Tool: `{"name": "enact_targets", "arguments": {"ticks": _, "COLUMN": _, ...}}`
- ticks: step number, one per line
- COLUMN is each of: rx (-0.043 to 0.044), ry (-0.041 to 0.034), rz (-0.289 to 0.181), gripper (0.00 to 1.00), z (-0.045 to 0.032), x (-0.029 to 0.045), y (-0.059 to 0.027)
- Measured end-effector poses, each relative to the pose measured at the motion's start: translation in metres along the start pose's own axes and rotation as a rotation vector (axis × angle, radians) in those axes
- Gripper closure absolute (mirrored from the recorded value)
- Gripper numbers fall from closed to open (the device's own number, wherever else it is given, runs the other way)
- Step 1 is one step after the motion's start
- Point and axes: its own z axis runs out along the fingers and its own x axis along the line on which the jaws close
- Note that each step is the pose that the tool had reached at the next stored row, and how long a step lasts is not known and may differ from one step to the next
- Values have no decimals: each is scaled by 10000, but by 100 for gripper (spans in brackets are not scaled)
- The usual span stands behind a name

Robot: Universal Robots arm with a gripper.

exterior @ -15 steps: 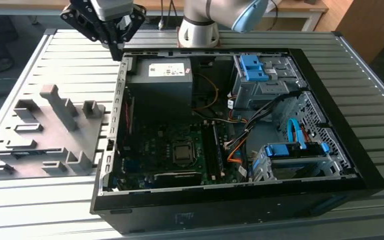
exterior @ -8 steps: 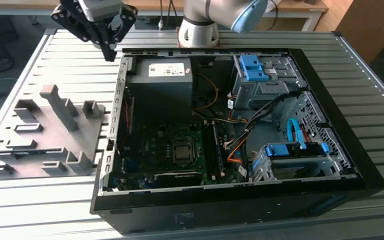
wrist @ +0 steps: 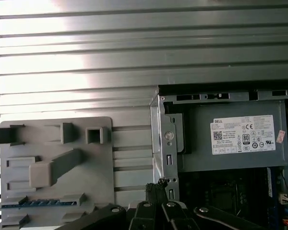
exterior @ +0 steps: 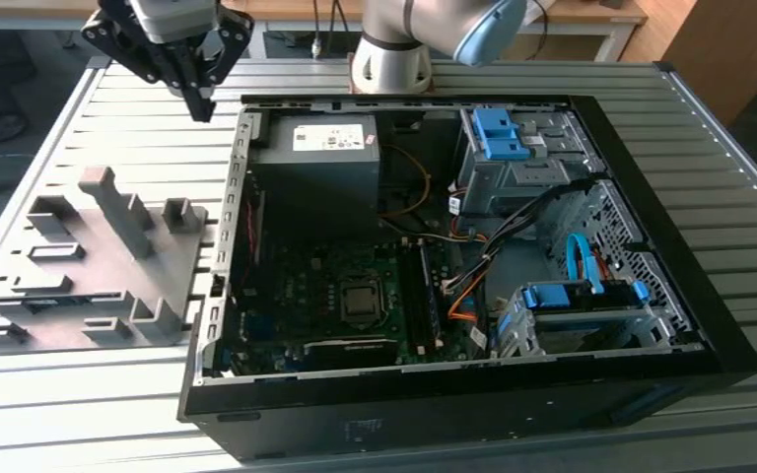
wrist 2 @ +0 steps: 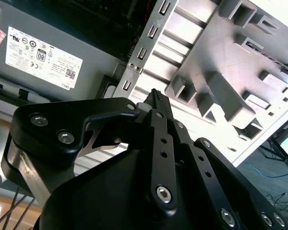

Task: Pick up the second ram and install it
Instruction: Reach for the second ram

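Fingers (wrist 2: 159, 125) of the gripper (exterior: 201, 106) are pressed tight together and hold nothing. The gripper hangs high up, past 1 end of the grey tray (exterior: 96, 281). The second ram (wrist: 38, 203) stands on its edge in a slot of that tray, well apart from the gripper.

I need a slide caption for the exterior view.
Shut pincer hovers by a corner of the open case, grey tray nearby.
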Motion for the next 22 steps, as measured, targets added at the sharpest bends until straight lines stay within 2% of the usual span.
{"name": "enact_targets", "arguments": {"ticks": 8, "rx": 1, "ry": 1, "rz": 0, "gripper": 90, "z": 1, "x": 166, "y": -15}}
{"name": "enact_targets", "arguments": {"ticks": 22, "rx": 0, "ry": 0, "rz": 1, "gripper": 90, "z": 26, "x": 594, "y": -68}}
